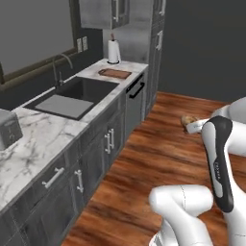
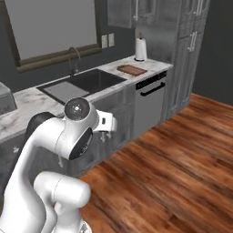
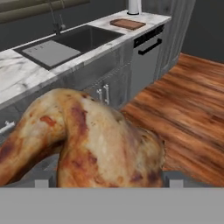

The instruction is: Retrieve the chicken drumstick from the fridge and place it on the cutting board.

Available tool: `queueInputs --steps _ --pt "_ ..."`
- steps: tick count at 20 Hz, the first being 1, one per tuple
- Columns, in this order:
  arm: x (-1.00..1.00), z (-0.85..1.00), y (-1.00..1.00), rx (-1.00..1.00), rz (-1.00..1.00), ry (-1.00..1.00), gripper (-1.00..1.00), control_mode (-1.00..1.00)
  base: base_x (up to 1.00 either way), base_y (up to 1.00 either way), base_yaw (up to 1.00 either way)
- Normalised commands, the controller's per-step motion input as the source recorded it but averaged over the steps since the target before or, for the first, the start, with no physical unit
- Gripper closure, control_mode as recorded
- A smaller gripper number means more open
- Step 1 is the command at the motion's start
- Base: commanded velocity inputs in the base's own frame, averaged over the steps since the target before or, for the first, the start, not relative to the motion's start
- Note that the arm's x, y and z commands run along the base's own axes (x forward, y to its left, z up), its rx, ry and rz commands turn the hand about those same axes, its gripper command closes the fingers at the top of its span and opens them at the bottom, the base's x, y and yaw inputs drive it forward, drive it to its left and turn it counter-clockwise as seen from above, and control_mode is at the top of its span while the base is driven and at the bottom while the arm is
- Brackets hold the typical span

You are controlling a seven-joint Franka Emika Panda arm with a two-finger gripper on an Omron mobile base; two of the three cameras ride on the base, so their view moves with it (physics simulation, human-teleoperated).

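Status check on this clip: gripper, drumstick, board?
Gripper shut on chicken drumstick. Cutting board far down the counter beside the sink, bare. Nothing in the way.

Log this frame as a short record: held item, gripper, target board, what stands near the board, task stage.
held item: chicken drumstick, close before the hand camera, over the wood floor
gripper: gripper shut on the drumstick
target board: cutting board, bare, on the far end of the marble counter
near the board: paper towel roll behind it, sink on the nearer side
task stage: drumstick carried, not yet on the board
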Motion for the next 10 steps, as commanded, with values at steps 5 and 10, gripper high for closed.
queueInputs --steps 5,10 --pt "0.0 0.0 0.0 0.0 0.0 0.0 1.0 1.0 1.0 -0.21 -0.04" --pt "0.0 0.0 0.0 0.0 0.0 0.0 1.0 1.0 1.0 -0.04 0.0"
